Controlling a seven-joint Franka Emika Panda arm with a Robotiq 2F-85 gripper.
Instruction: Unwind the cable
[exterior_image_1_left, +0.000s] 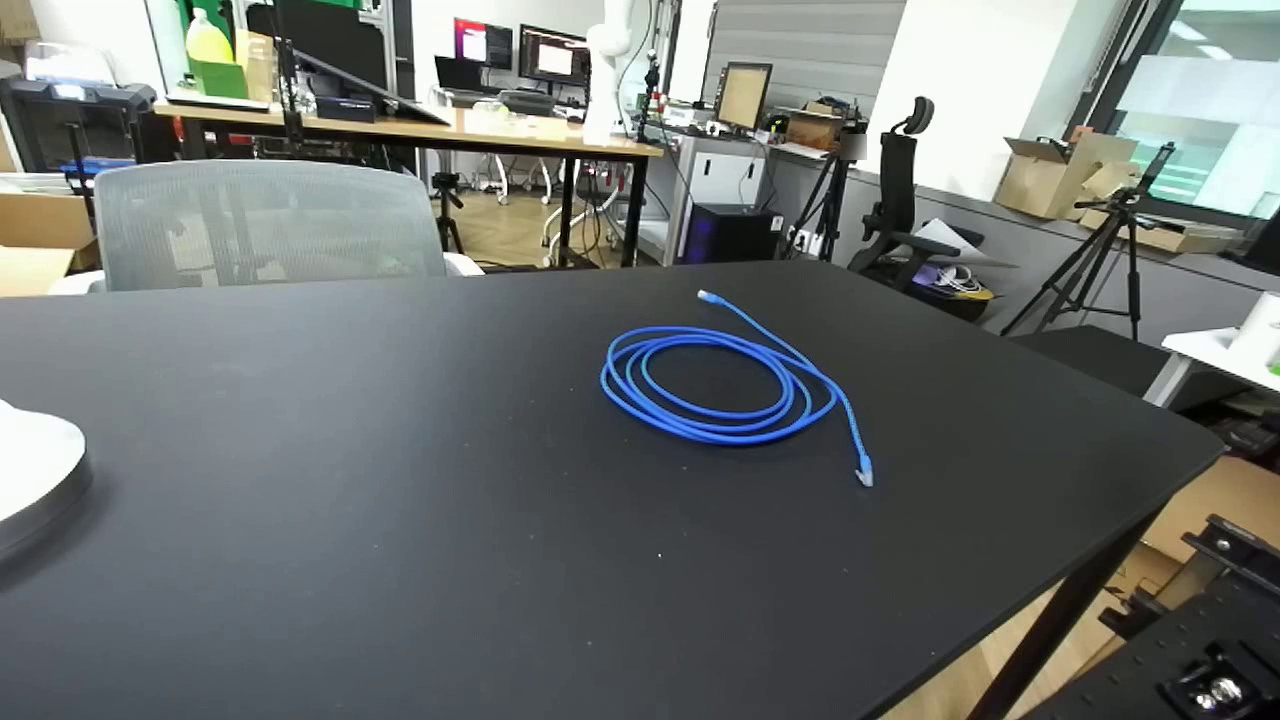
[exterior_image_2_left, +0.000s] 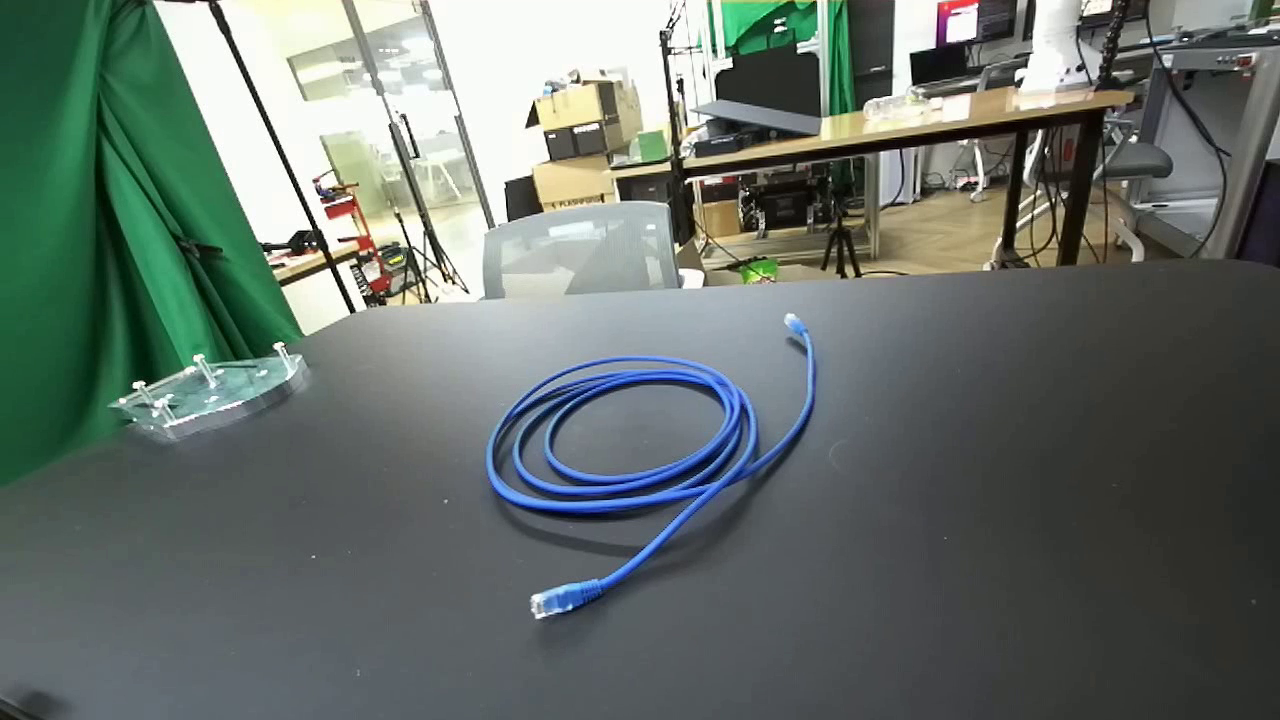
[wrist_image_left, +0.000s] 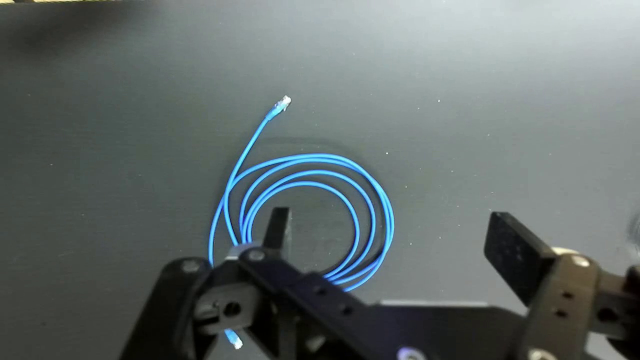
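The bright blue cable lies on the black table in several round, overlapping loops. It shows in both exterior views (exterior_image_1_left: 735, 436) (exterior_image_2_left: 620, 506) and in the wrist view (wrist_image_left: 320, 172). Its two ends stick out of the coil. One plug (exterior_image_2_left: 566, 598) points away from the loops; the other plug (exterior_image_2_left: 795, 324) lies on the far side. In the wrist view, one plug (wrist_image_left: 279, 107) is above the coil and the other (wrist_image_left: 233, 339) shows beside the gripper's finger. My gripper (wrist_image_left: 390, 214) is wide open and empty above the table. Its left finger hides the coil's lower left part. The gripper is outside both exterior views.
The black table (exterior_image_1_left: 350, 500) carries a white rounded object (exterior_image_1_left: 40, 460) at its left edge. A clear plate with bolts (exterior_image_2_left: 215, 395) stands at the table's left in an exterior view. A mesh chair (exterior_image_1_left: 270, 225) is behind the table. Black equipment (exterior_image_1_left: 1180, 640) stands past the right edge.
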